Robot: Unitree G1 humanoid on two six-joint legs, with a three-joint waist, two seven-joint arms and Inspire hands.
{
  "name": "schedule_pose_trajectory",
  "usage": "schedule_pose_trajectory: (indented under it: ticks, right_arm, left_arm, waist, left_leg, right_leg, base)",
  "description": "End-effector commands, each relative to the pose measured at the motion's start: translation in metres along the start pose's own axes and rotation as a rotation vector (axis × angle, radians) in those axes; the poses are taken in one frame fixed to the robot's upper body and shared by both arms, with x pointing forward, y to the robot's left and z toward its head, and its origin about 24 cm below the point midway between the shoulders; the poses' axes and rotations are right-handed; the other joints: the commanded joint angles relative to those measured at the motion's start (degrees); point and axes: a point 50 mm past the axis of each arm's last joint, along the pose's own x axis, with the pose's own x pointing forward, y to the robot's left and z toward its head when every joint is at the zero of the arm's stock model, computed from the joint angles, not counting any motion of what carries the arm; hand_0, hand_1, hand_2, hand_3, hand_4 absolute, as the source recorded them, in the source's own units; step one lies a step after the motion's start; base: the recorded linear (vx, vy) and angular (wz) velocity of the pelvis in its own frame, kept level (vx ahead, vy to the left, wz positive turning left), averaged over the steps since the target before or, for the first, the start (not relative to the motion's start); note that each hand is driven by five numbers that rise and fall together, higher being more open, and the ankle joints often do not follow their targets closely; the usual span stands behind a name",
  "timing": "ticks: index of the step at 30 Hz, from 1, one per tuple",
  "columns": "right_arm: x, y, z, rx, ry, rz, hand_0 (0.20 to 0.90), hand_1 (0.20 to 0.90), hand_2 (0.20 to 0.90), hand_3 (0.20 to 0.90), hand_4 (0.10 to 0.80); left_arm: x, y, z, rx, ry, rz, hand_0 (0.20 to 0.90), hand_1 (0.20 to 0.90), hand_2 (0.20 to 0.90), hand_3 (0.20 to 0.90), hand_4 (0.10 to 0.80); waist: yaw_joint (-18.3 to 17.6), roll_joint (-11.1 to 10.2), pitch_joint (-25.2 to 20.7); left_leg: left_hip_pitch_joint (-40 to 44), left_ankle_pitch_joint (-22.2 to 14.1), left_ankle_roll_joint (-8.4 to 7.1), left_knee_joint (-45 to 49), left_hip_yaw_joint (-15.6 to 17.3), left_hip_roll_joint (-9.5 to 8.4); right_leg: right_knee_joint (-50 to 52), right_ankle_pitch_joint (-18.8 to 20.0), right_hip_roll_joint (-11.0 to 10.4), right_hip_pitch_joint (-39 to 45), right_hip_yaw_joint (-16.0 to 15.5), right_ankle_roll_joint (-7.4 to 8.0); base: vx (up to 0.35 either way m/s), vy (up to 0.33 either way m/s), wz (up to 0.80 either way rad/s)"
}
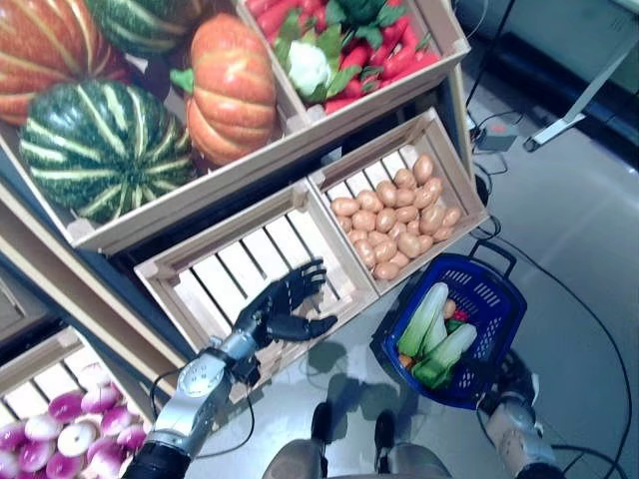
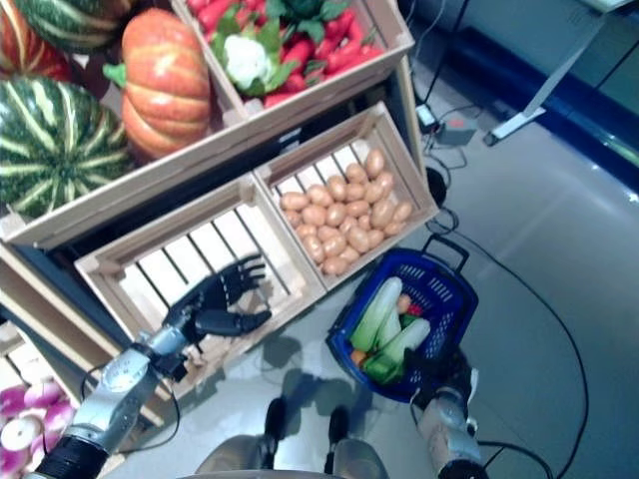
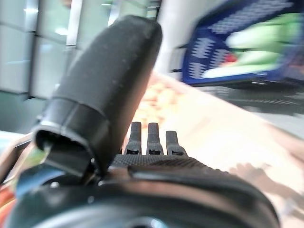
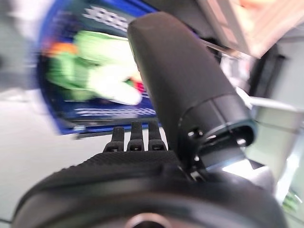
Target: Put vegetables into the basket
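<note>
Over the slatted floor of an empty wooden crate [image 1: 255, 264], my left hand [image 1: 285, 304] hovers with fingers spread and relaxed, holding nothing. Just beside it, across a shared wall, a second crate [image 1: 439, 150] is heaped with small tan potatoes [image 1: 394, 215], the nearest produce to that hand. They look firm, smooth and light; I judge each is best pinched across its middle between thumb and fingers, since a rounded skin may slip from a shallow hold. My right hand [image 2: 434, 374] sits low by the near rim of the blue basket [image 1: 499, 299], which stands beside the potato crate; whether its fingers are curled I cannot tell. Long pale-green vegetables [image 1: 424, 319] already lie in the basket, with something orange and red under them. On the shelf above, striped green and orange pumpkins [image 1: 230, 85] look heavy and would need two hands, while cauliflower [image 1: 308, 65] and red produce fill the neighbouring bin.
</note>
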Motion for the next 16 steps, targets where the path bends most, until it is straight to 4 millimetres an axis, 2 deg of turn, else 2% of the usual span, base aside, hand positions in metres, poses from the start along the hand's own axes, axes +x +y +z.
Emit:
schedule_pose_trajectory:
  ticks: [1, 3, 5, 7, 8, 10, 12, 14, 15, 16]
  right_arm:
    - [0.002, -0.011, -0.016, -0.265, 0.014, 0.164, 0.900, 0.900, 0.900, 0.900, 0.800]
    - [0.002, -0.013, -0.021, -0.281, 0.032, 0.168, 0.900, 0.900, 0.900, 0.900, 0.800]
    - [-0.002, -0.027, -0.057, -0.395, 0.191, 0.173, 0.900, 0.900, 0.900, 0.900, 0.800]
    - [-0.003, -0.033, -0.067, -0.362, 0.251, 0.149, 0.900, 0.900, 0.900, 0.900, 0.800]
    - [-0.006, -0.038, -0.077, -0.312, 0.309, 0.127, 0.900, 0.900, 0.900, 0.900, 0.800]
    - [-0.007, -0.039, -0.080, -0.307, 0.325, 0.127, 0.900, 0.900, 0.900, 0.900, 0.800]
    - [-0.011, -0.038, -0.089, -0.341, 0.356, 0.143, 0.900, 0.900, 0.900, 0.900, 0.800]
    - [-0.012, -0.038, -0.092, -0.335, 0.363, 0.148, 0.900, 0.900, 0.900, 0.900, 0.800]
    - [-0.012, -0.035, -0.093, -0.330, 0.366, 0.158, 0.900, 0.900, 0.900, 0.900, 0.800]
    - [-0.012, -0.034, -0.093, -0.329, 0.366, 0.159, 0.900, 0.900, 0.900, 0.900, 0.800]
  left_arm:
    - [0.002, -0.003, -0.022, 0.053, 0.039, 0.051, 0.900, 0.900, 0.900, 0.900, 0.800]
    - [0.002, -0.003, -0.026, 0.058, 0.053, 0.056, 0.900, 0.900, 0.900, 0.900, 0.800]
    - [0.000, -0.005, -0.063, 0.064, 0.227, 0.102, 0.900, 0.900, 0.900, 0.900, 0.800]
    - [-0.001, -0.007, -0.073, 0.070, 0.276, 0.111, 0.900, 0.900, 0.900, 0.900, 0.800]
    - [-0.003, -0.009, -0.085, 0.080, 0.334, 0.138, 0.900, 0.900, 0.900, 0.900, 0.800]
    - [-0.004, -0.010, -0.090, 0.074, 0.365, 0.143, 0.900, 0.900, 0.900, 0.900, 0.800]
    - [-0.013, -0.013, -0.112, 0.070, 0.483, 0.183, 0.900, 0.900, 0.900, 0.900, 0.800]
    - [-0.020, -0.016, -0.123, 0.064, 0.550, 0.202, 0.900, 0.900, 0.900, 0.900, 0.800]
    - [-0.030, -0.019, -0.135, 0.073, 0.626, 0.221, 0.900, 0.900, 0.900, 0.900, 0.800]
    - [-0.030, -0.020, -0.137, 0.074, 0.633, 0.223, 0.900, 0.900, 0.900, 0.900, 0.800]
  waist:
    - [-0.6, 0.4, -5.7]
    - [-0.6, 0.4, -5.7]
    - [-0.9, 0.5, -6.4]
    - [-1.0, 0.6, -6.6]
    - [-1.3, 0.6, -6.8]
    - [-1.4, 0.7, -6.8]
    - [-1.8, 0.9, -7.2]
    - [-1.9, 1.0, -7.2]
    - [-1.9, 1.0, -7.3]
    - [-1.9, 1.0, -7.3]
  left_leg:
    - [-3.8, 1.0, -2.26, 2.0, 3.1, 1.65]
    - [-3.7, 0.8, -2.31, 2.1, 3.3, 1.74]
    - [-2.7, 0.4, -2.75, 1.7, 4.3, 2.45]
    - [-2.5, 0.1, -2.78, 1.9, 4.6, 2.57]
    - [-2.1, -0.4, -2.74, 2.4, 4.8, 2.70]
    - [-1.9, -0.5, -2.72, 2.4, 4.8, 2.75]
    - [-1.0, -1.0, -2.52, 2.3, 4.8, 2.63]
    - [-0.5, -1.4, -2.38, 2.3, 4.6, 2.53]
    - [0.0, -1.5, -2.31, 2.1, 4.1, 2.36]
    - [0.0, -1.5, -2.31, 2.1, 4.0, 2.34]
  right_leg:
    - [0.1, 6.4, -0.4, -2.4, -0.1, -1.13]
    - [0.1, 6.4, -0.5, -2.3, -0.1, -1.11]
    - [-1.0, 6.4, -0.9, -1.2, 0.0, -0.79]
    - [-0.6, 6.2, -1.0, -1.1, 0.2, -0.73]
    - [-0.4, 5.9, -1.2, -0.9, 0.3, -0.67]
    - [-0.3, 5.8, -1.3, -0.9, 0.4, -0.65]
    - [0.0, 5.3, -1.5, -0.4, 0.7, -0.57]
    - [0.2, 5.0, -1.5, -0.2, 0.8, -0.54]
    - [0.1, 4.8, -1.6, 0.2, 1.0, -0.51]
    - [0.1, 4.8, -1.6, 0.3, 1.0, -0.50]
  base:
    - [0.045, 0.037, -0.20]
    - [0.034, 0.037, -0.10]
    - [0.078, 0.073, -0.03]
    - [0.061, 0.057, -0.03]
    - [0.051, 0.061, -0.03]
    - [0.050, 0.054, -0.05]
    - [0.066, 0.075, -0.12]
    - [0.052, 0.059, -0.09]
    - [0.050, 0.047, -0.06]
    - [0.029, 0.027, -0.04]
